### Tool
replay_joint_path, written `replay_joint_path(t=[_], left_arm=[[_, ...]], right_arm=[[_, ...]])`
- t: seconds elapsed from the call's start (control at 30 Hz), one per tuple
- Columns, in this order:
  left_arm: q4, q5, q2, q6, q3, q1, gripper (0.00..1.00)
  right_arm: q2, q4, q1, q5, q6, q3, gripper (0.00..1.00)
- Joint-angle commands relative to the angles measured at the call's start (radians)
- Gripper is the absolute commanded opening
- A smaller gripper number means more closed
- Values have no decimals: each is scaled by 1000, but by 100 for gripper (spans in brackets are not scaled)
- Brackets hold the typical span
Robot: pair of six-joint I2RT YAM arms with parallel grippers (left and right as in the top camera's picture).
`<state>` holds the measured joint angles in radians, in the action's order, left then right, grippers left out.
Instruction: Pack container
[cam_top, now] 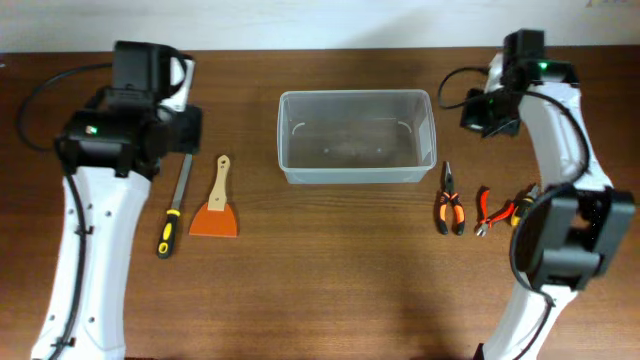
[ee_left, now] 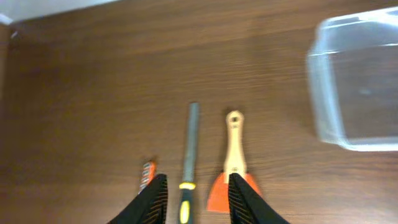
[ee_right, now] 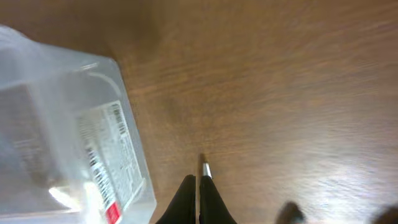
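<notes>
While the container point(cam_top: 355, 96) stands at the middle of the table's point(cam_top: 330, 290) far side, its long side facing front, hand tools lie on the wood to either side of it. From the right wrist, a barcode label point(ee_right: 106, 152) shows through its clear wall.

To the container's left lies an orange scraper point(cam_top: 216, 205) with a wooden handle. Just beside that is a file point(cam_top: 176, 205) with a black-and-yellow handle. Both are well apart from the container.

To its right lie orange-handled pliers point(cam_top: 449, 203) and red-handled cutters point(cam_top: 486, 210).

The left gripper point(ee_left: 199, 202) hovers above the file's handle, fingers partly open and gripping nothing. The right gripper point(ee_right: 198, 199) hangs near the container's right end, fingers pressed almost together. A small silvery tip point(ee_right: 204, 169) shows just past them, and I cannot tell whether it is held.
</notes>
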<state>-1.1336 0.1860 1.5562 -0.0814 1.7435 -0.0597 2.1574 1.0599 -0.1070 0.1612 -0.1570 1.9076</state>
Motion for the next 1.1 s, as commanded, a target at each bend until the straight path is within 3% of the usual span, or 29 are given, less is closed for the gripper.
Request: replay_joint_path(t=[0.0,0.57,0.67,0.73,0.83,1.07], left_arm=[[-13,17,26,10,-9,53,41],[-75,3,267,14,-10,190,44],[-76,-88,295,7,-10,190,44],[-76,-224,314,-68,-10,185,45],[-76,-352,349,-169,-10,169,52],[-67,-358,458,-183,-10,115,70]], right_arm=[[26,-7,24,111,-9,-1,4],[36,-57,118,130,-3,-1,4],[29,-45,101,111,11,2,4],[14,-21,80,92,10,4,4],[-24,26,32,74,10,6,4],[-195,153,-95,103,26,10,5]])
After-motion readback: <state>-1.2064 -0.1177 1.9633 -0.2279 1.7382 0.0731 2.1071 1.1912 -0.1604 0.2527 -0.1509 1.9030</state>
